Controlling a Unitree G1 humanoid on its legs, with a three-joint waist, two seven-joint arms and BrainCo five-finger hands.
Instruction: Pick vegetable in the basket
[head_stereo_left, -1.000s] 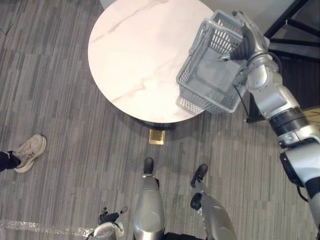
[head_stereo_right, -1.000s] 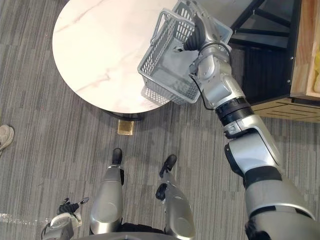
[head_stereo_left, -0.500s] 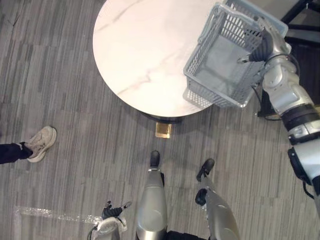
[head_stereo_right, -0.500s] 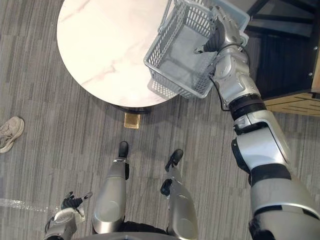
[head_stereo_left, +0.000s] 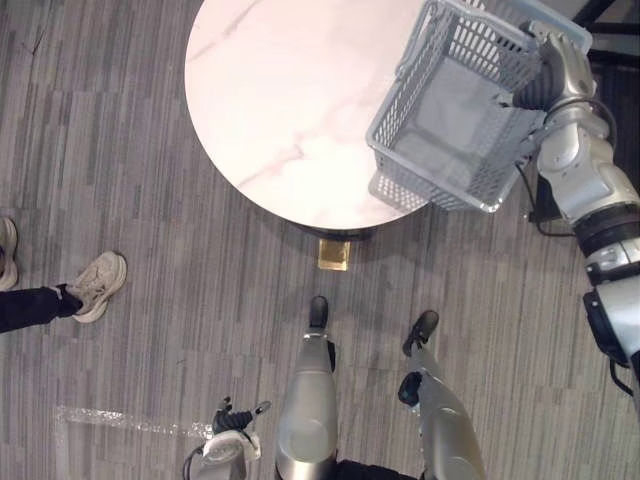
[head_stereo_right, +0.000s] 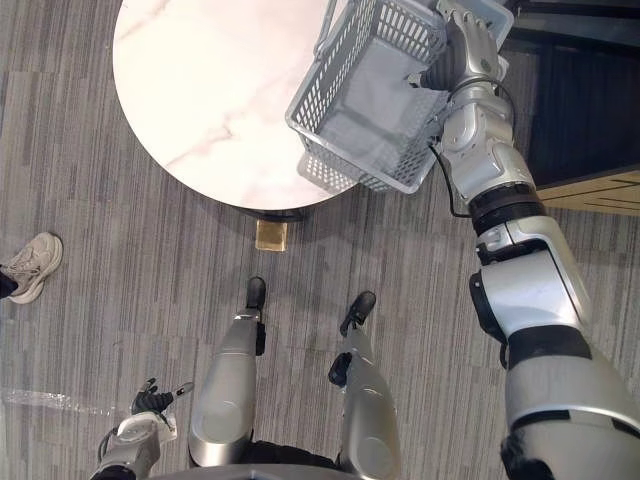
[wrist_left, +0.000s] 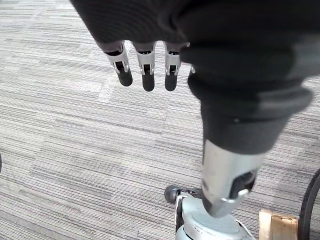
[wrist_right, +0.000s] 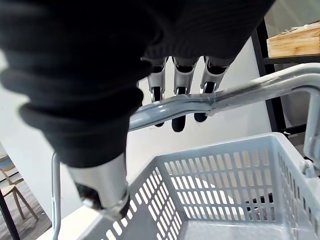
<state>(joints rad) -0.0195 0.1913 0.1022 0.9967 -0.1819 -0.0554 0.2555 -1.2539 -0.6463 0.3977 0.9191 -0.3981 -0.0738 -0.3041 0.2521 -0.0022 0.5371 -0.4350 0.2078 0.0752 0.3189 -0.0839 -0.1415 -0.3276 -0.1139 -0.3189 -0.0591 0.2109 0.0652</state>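
A grey plastic mesh basket (head_stereo_left: 450, 120) hangs tilted in the air over the right edge of the round white marble table (head_stereo_left: 290, 90). My right hand (head_stereo_right: 470, 50) is at its far side, fingers (wrist_right: 175, 82) curled over the grey handle (wrist_right: 235, 95) with the thumb under it. The part of the basket's inside (wrist_right: 220, 200) that I see is bare. My left hand (head_stereo_left: 232, 440) hangs low by the floor at the lower left, its fingers (wrist_left: 145, 70) straight and holding nothing.
A person's pale shoe (head_stereo_left: 95, 285) stands on the striped grey carpet at the left. A small yellow block (head_stereo_left: 333, 255) lies under the table's near edge. A dark shelf frame (head_stereo_left: 610, 10) and a wooden shelf (head_stereo_right: 600, 190) stand at the right.
The basket has come down and swung a little to the right in my right hand, tilting more. The person's shoe has stepped nearer. My left hand still hangs low.
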